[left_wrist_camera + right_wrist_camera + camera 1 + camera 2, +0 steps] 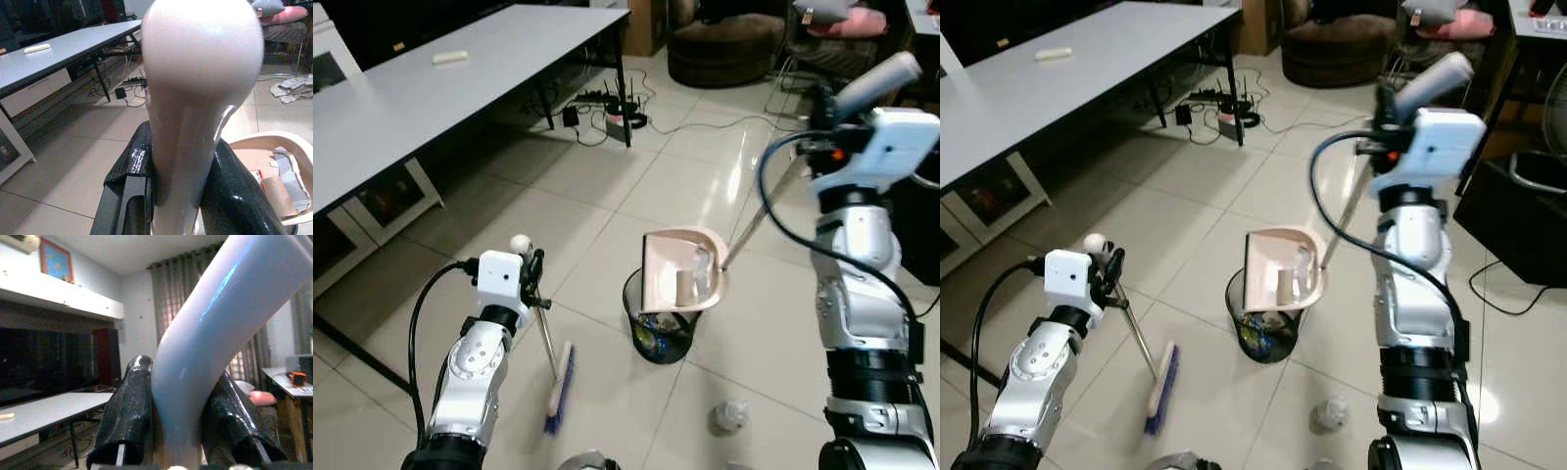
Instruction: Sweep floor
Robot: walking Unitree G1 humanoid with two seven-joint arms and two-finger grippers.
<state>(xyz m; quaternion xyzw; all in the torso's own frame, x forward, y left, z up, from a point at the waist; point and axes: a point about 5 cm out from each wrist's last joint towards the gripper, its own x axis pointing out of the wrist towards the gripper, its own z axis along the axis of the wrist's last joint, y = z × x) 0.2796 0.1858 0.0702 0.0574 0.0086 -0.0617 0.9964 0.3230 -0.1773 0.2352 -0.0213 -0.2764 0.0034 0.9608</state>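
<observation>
Right now the left gripper (534, 277) sits low on the robot's left, jaws clamped on the top of the broom (551, 360) handle just under its rounded knob. Left wrist view shows both black fingers (128, 174) pressed against the pale handle, no gap either side. Broom shaft slants down to the blue-bristled head, which rests on the tile floor (607, 186) left of the bin.

Right gripper (1383, 106) is held high on the robot's right, jaws closed tight on the grey bent grip of the dustpan (683, 270) handle; right wrist view has the fingers (125, 416) hugging the tube w/ contact on both sides. Long thin handle runs down at a slant to the pan.

Pink dustpan is tipped over the black mesh trash bin (660, 331), its open side facing up, w/ scraps of paper/card still lying in the pan. Bin already has colourful rubbish inside.

A crumpled bit of litter (730, 415) lies on the tiles near the right arm's base, apart from the bin. Grey table (460, 83) stands along the left w/ a small pale object on top; power strip and cables (607, 110) lie on the floor by its far leg
</observation>
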